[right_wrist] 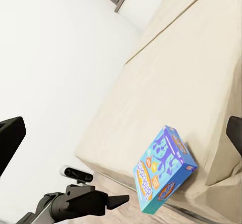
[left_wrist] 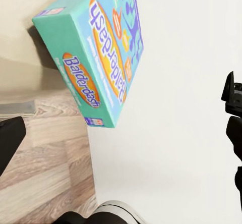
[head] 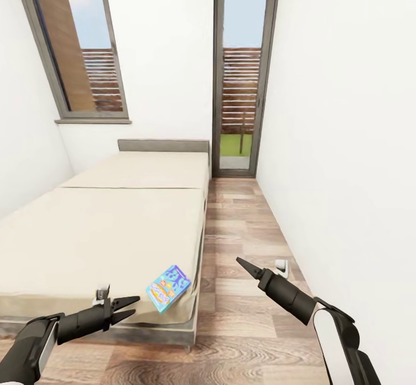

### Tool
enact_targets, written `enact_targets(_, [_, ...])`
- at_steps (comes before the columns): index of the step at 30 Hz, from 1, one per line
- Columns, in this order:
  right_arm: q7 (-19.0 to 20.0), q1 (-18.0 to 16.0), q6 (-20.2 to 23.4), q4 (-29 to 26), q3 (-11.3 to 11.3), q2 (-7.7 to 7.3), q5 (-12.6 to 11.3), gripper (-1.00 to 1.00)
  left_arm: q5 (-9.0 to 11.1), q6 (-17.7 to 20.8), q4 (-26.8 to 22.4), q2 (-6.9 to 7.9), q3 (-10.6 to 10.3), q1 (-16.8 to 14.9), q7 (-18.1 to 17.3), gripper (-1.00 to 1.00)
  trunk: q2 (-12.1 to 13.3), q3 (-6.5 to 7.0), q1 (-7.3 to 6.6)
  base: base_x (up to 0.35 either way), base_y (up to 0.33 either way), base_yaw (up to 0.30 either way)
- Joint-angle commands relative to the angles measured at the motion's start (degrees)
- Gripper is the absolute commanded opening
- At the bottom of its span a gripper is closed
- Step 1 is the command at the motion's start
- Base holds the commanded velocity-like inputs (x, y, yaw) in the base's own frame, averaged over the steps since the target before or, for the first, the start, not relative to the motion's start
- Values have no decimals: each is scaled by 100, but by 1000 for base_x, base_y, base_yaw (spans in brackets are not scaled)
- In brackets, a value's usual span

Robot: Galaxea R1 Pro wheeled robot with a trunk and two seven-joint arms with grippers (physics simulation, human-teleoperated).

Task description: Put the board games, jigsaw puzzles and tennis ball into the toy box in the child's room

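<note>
On the near right corner of the bed (head: 104, 223): one board game (head: 168, 288), light blue with an orange oval logo, lying flat on the beige mattress, turned askew to the mattress edge, one corner right at or just past that edge. Placement at the corner presumably favourable: box reachable from the floor side without leaning over the mattress.

Just left of the board game: left gripper (head: 128, 307), fingers parted, empty, tips pointed at the near side of the box, close beside it but apart from it. Pose consistent with a lined-up approach, jaws spread ready to take the thin box across its edge. In the left wrist view, board game (left_wrist: 98, 52) large and close ahead.

Right of the bed, over the wood-plank floor (head: 242, 223): right gripper (head: 242, 264), raised, holding nothing, well apart from the box. Fingers together or parted: cannot tell from the head view; in the right wrist view, finger (right_wrist: 9, 141) at one border and another at the opposite border, hence judged parted. Probable reason for this position: kept clear of the left arm's path.

Judged step: grasp of the board game not yet made.

Small white object (head: 281, 266) by the right gripper: its wrist camera.
</note>
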Motion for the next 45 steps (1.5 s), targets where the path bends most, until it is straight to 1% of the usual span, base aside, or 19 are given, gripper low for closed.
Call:
enact_targets(1, [18, -4, 35, 0, -12, 6, -6, 100, -41, 60, -3, -1, 15, -4, -44, 100, -2, -6, -1, 33, -37, 0])
enact_targets(14, [18, -4, 31, -8, -13, 10, -3, 100, -41, 60, -1, 1, 15, -4, -44, 100, -2, -10, -1, 101, -8, 0])
enact_targets(25, [18, -4, 35, -5, -9, 6, -10, 100, -39, 60, -1, 1, 15, -4, -49, 100, -2, -92, -1, 8, 0, 0])
enact_targets(34, [18, -4, 33, -1, -15, 6, -6, 100, -37, 66, -1, 1, 15, -4, -42, 100, -2, -107, -1, 0, 0, 0])
enact_targets(44, [18, -4, 31, 0, -18, 6, -12, 100, -45, 81, 1, -7, 15, -4, -21, 100, -403, -288, 219, 0, 0, 0])
enact_targets(45, [18, -4, 30, 0, -21, 6, -13, 100, -46, 83, 1, -7, 15, -4, -14, 100, -403, -288, 219, 0, 0, 0])
